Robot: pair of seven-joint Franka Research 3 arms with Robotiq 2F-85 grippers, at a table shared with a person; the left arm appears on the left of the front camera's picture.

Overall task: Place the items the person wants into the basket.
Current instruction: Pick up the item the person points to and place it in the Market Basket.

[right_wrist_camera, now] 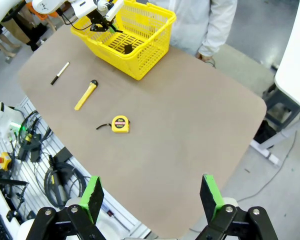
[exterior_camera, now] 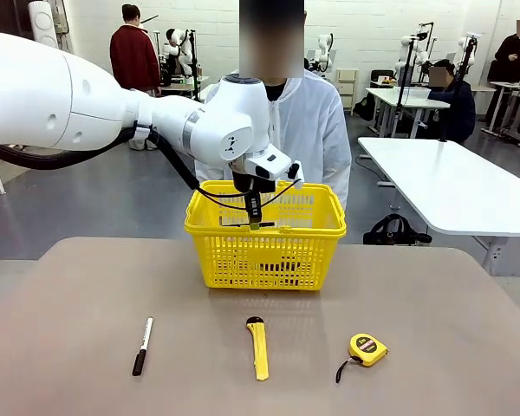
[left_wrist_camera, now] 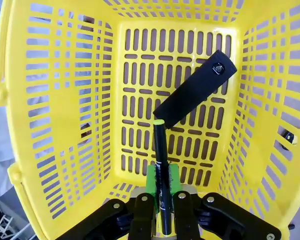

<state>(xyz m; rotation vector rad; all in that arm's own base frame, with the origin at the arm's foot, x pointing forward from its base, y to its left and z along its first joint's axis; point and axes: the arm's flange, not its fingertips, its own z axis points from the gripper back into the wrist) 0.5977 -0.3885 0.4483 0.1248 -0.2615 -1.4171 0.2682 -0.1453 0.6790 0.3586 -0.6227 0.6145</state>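
My left gripper [exterior_camera: 254, 206] hangs over the yellow basket [exterior_camera: 269, 232] at the table's far side, shut on a thin black pen [left_wrist_camera: 161, 165]. The pen's yellow end points sideways. A flat black object [left_wrist_camera: 195, 95] lies slanted on the basket floor below it. The long yellow utility knife [exterior_camera: 258, 348] lies on the near part of the table. My right gripper [right_wrist_camera: 152, 192] is open and high above the table's right edge, with nothing between its green pads. The person [exterior_camera: 316, 130] in a white jacket stands right behind the basket.
A white-and-black marker [exterior_camera: 143, 345] lies left of the knife and a round yellow tape measure [exterior_camera: 367, 348] to its right. The brown table [exterior_camera: 433, 295] is bare between these and the basket. Cables and equipment sit below the table's edge [right_wrist_camera: 55, 175].
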